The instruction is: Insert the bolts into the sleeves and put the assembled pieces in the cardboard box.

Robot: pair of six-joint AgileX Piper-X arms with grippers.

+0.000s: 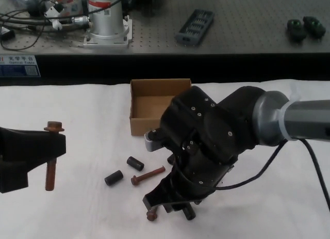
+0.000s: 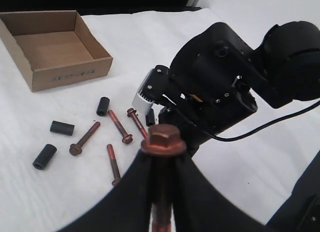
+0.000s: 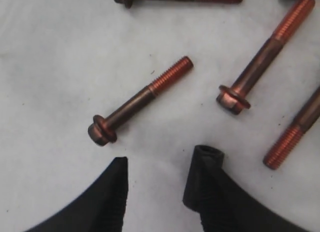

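In the high view the left gripper [image 1: 51,148] clamped an upright bolt [image 1: 50,177] near the cloth-covered bench's [image 1: 77,110] left edge, with the cardboard box [image 1: 138,126] farther back; the left wrist view added loose bolts [image 2: 85,138] and sleeves [image 2: 62,128] lying between them; the right wrist view showed the right gripper [image 3: 157,192], jaws apart, low over those bolts.

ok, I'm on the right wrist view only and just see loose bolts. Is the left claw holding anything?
Observer: Yes, the left claw is shut on a bolt, head up, held above the cloth.
Operator: Any sleeves around?
Observer: Several loose sleeves lie on the cloth, beside the loose bolts.
Operator: And the box?
Observer: The cardboard box stands open beyond them, with nothing inside yet.
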